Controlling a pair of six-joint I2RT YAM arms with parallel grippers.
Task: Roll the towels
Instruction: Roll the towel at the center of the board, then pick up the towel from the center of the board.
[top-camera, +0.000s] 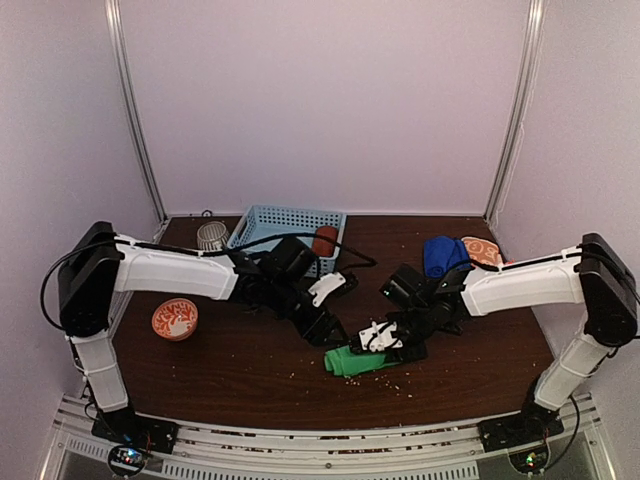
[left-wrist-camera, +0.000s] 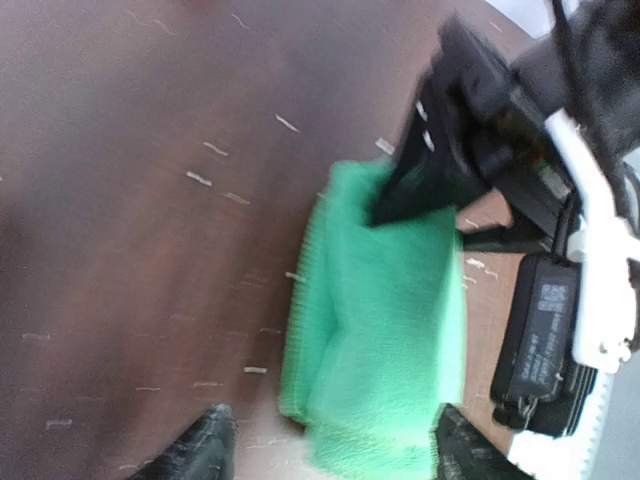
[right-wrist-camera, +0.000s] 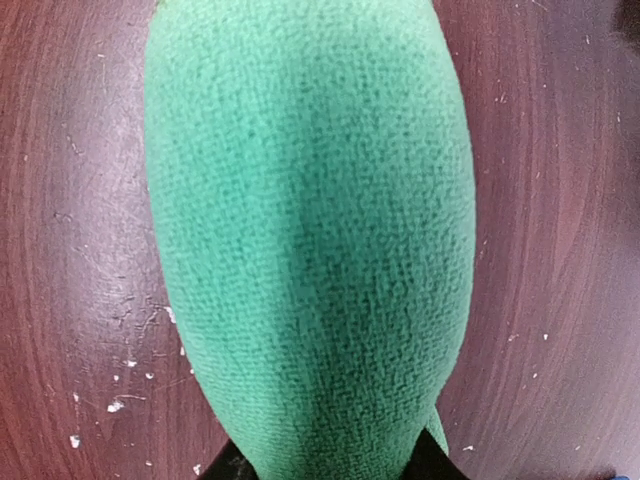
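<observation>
The left arm (top-camera: 175, 272) stretches from its base across the dark brown wooden counter (top-camera: 230, 375) to the middle, with the wrist tipped down. The left tool (left-wrist-camera: 335, 455) stands wide open. Its black fingertips (left-wrist-camera: 205, 450) sit on either side of the near end of the bright green soft cloth towel (top-camera: 352, 362), and a gap shows at one of them. The right arm (top-camera: 520, 285) reaches in from the opposite side with the wrist low. The right tool (top-camera: 385, 340) is clamped on the towel's other end, the cloth bulging out from between its fingers. The towel lies bunched on the counter at front centre, between the two tools.
</observation>
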